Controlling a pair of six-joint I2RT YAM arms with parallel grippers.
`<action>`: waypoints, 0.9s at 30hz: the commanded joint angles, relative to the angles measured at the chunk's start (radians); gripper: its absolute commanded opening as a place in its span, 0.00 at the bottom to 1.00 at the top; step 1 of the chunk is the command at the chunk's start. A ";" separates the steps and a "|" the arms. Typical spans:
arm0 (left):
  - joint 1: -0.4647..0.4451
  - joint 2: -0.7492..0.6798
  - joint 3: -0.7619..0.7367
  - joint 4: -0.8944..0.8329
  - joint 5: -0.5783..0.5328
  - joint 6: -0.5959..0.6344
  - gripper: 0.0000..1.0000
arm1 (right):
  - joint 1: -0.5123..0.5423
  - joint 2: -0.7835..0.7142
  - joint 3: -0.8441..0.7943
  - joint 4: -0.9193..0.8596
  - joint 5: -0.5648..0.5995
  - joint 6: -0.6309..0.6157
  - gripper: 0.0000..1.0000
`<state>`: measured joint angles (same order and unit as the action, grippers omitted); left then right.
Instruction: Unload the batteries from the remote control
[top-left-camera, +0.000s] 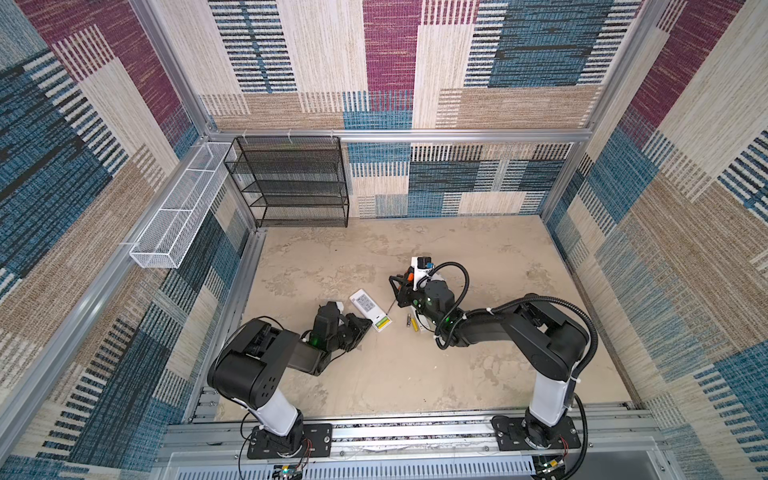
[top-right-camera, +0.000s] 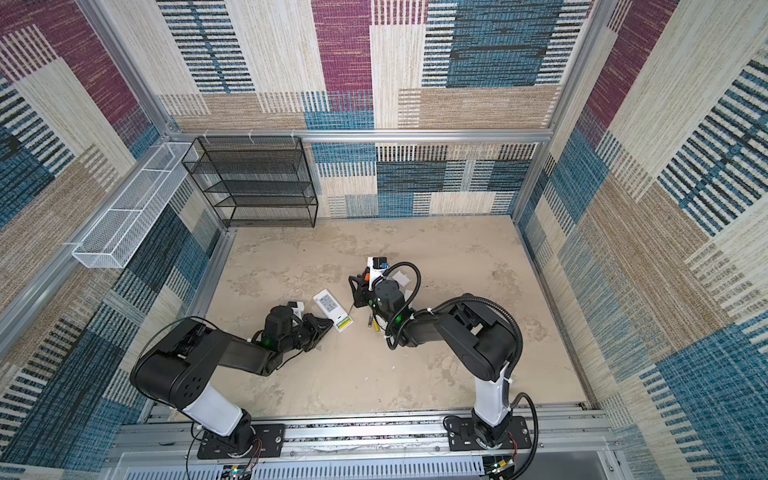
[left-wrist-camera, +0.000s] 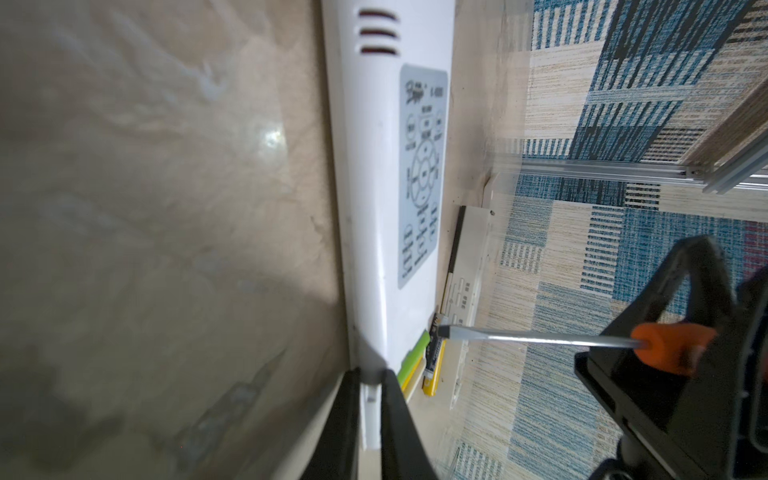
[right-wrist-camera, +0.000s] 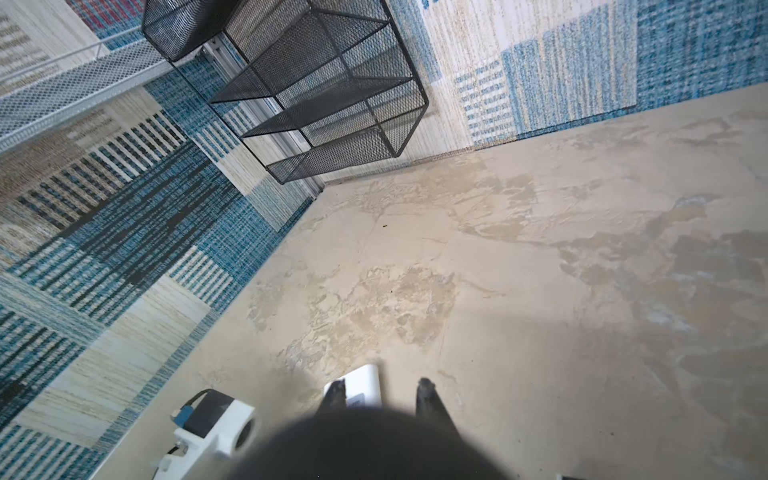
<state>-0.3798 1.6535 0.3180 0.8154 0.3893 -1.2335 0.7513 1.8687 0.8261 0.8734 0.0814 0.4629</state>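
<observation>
The white remote control lies label side up in both top views, its open end showing a yellow-green battery. My left gripper is shut on that end of the remote, beside the green battery. Two loose batteries, one dark and one yellow, lie on the table to its right. My right gripper is shut on the orange-handled screwdriver, whose tip hangs close by the remote's open end. In the right wrist view a dark blur hides what sits between the fingers.
A black mesh shelf stands at the back left, with a white mesh basket on the left wall. A flat white piece with a dark edge lies beyond the loose batteries, partly under the right arm. Patterned walls enclose the table.
</observation>
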 joint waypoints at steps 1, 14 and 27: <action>-0.003 0.016 0.000 -0.286 -0.020 0.031 0.00 | 0.010 0.002 0.015 -0.008 0.009 -0.076 0.00; -0.003 0.021 0.001 -0.286 -0.022 0.036 0.00 | 0.030 0.014 0.031 -0.049 -0.019 -0.092 0.00; 0.042 -0.214 0.045 -0.587 -0.033 0.169 0.23 | 0.030 -0.023 0.072 -0.109 0.007 -0.116 0.00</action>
<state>-0.3481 1.4807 0.3447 0.4919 0.4007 -1.1645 0.7792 1.8618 0.8852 0.7700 0.0734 0.3641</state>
